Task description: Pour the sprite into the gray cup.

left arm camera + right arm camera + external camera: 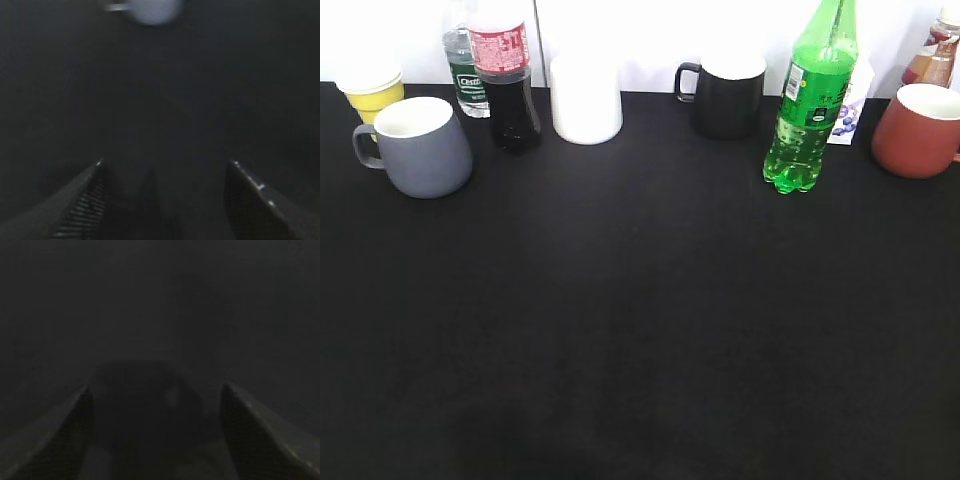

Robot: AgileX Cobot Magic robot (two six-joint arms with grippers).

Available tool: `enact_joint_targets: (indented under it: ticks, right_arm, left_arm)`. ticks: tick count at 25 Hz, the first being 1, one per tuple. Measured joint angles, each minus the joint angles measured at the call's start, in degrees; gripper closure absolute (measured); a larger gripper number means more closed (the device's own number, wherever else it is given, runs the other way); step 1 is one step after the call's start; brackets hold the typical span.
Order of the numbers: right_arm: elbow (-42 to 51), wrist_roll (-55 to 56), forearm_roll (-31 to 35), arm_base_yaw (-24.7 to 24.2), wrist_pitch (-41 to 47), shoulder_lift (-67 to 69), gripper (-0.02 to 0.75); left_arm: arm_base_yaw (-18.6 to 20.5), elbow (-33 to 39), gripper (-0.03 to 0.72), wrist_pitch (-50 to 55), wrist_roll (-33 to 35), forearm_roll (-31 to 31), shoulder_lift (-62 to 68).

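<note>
Back row: yellow cup [375, 97], cola bottle [508, 85], white cup [586, 99], black mug [725, 95], reddish-brown mug [920, 131].

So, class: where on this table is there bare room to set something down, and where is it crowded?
Free: the whole black tabletop in front of the row. Crowded: the back edge, especially the cola bottle cluster.

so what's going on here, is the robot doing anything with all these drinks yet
Nothing is being handled yet. The sprite stands upright at the back right of the black table, far from the gray cup at the back left. Neither arm shows in the exterior view. The left gripper and right gripper are both open and empty over the dark tabletop. Other mugs and bottles stand along the back edge, untouched.
</note>
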Motion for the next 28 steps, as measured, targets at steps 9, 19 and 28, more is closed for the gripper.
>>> enact_joint_targets:
  ticks: [9,19,28]
  right_arm:
    - [0.0,0.0,0.3,-9.3,0.0,-11.4,0.145]
    - [0.1,0.0,0.4,-3.7,0.0,-11.4,0.146]
    - [0.1,0.0,0.4,-3.7,0.0,-11.4,0.146]
  left_arm:
    - [5.9,0.0,0.139,-0.3,0.0,-0.3,-8.7]
    - [5.9,0.0,0.139,-0.3,0.0,-0.3,-8.7]
    - [5.9,0.0,0.148,-0.3,0.0,-0.3,-8.7]
